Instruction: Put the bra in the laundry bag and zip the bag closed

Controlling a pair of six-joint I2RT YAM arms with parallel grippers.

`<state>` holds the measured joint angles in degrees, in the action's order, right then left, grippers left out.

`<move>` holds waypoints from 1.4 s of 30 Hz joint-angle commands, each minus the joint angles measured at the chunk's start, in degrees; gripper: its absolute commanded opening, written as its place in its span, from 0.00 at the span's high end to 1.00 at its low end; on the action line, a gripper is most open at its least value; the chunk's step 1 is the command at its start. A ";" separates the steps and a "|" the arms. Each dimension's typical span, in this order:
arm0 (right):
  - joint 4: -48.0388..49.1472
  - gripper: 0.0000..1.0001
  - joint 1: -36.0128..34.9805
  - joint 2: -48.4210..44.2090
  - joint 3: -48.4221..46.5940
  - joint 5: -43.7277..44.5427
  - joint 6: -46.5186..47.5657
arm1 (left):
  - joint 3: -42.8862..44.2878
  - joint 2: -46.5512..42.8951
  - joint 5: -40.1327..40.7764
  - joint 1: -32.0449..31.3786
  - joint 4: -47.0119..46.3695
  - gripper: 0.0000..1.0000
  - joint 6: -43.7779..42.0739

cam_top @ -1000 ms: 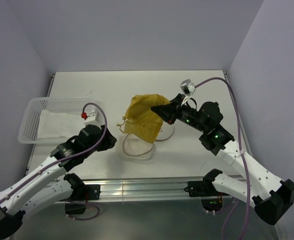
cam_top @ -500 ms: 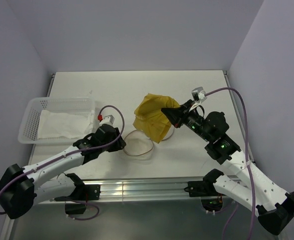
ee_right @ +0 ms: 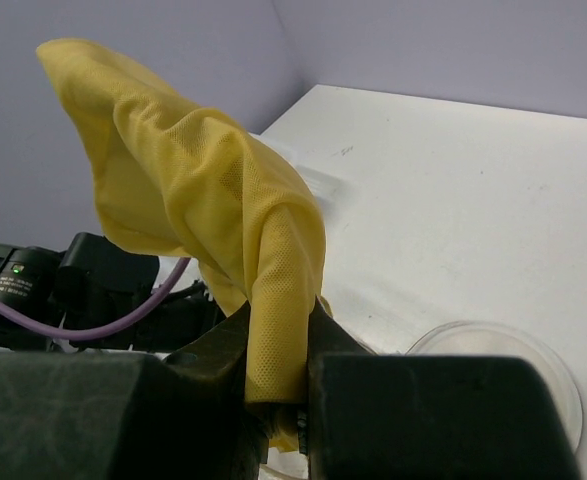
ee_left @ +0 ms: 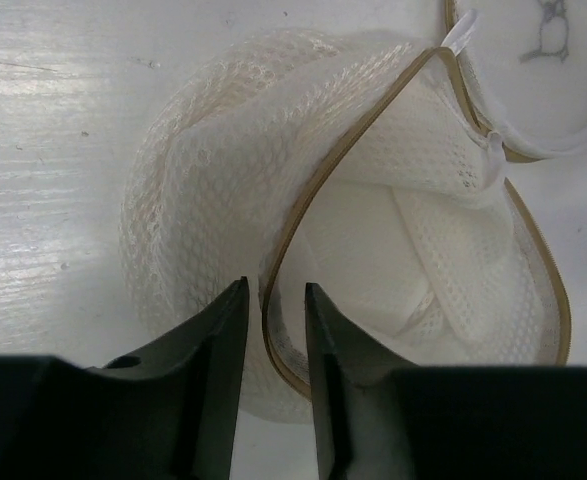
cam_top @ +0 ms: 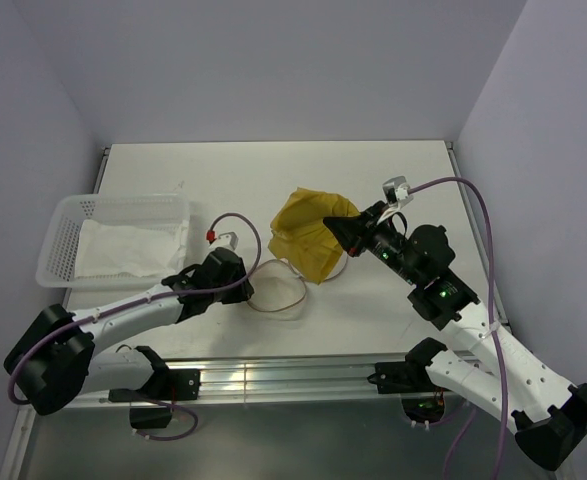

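The laundry bag (cam_top: 278, 292) lies open on the table, a white mesh drum (ee_left: 373, 250) with a brownish zipper rim. Its round lid (ee_left: 553, 60) with dark marks is flipped away at the top right. My left gripper (cam_top: 248, 283) is at the bag's near-left edge. Its jaws (ee_left: 273, 290) are narrow, with the zipper rim running between them and a small gap on each side. My right gripper (cam_top: 335, 233) is shut on the mustard-yellow bra (cam_top: 308, 235), which hangs above and just behind the bag. The bra's fabric (ee_right: 193, 190) drapes over the right fingers (ee_right: 223, 345).
A white perforated basket (cam_top: 63, 215) holding a white cloth (cam_top: 123, 248) stands at the left of the table. A pale round disc (ee_right: 503, 370) lies on the table under the right gripper. Purple walls close in the back and sides.
My left gripper has moved right to the bag's rim, and its jaws have narrowed around the rim. The right gripper shifted slightly right with the bra, then held still.
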<state>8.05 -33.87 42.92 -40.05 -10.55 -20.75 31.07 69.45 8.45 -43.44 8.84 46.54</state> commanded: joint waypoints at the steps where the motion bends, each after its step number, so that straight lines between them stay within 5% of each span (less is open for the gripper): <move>1: 3.63 1.00 0.29 -1.08 0.24 0.44 -0.60 | 0.48 0.07 1.57 -0.77 -1.55 0.65 -1.81; 5: 5.29 1.00 0.47 -0.82 0.85 0.00 -1.65 | 0.57 -1.51 2.10 -1.03 -1.72 1.00 -1.72; 20: 26.21 1.00 0.21 9.55 7.17 -7.56 -6.05 | 4.44 -14.08 -2.91 -1.30 -4.89 1.00 -3.92; 31: 30.88 1.00 -2.25 12.80 18.77 -6.51 -10.01 | 5.32 -14.52 -3.87 -1.29 -8.31 1.00 -4.53; 42: 31.15 1.00 -10.68 19.74 20.72 -3.70 -11.33 | 8.39 -12.41 -6.34 -1.21 -11.39 1.00 -5.06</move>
<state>35.55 -42.52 61.14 -19.40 -15.94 -31.14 36.69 56.75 3.64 -44.51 1.69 42.48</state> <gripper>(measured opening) 0.146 0.015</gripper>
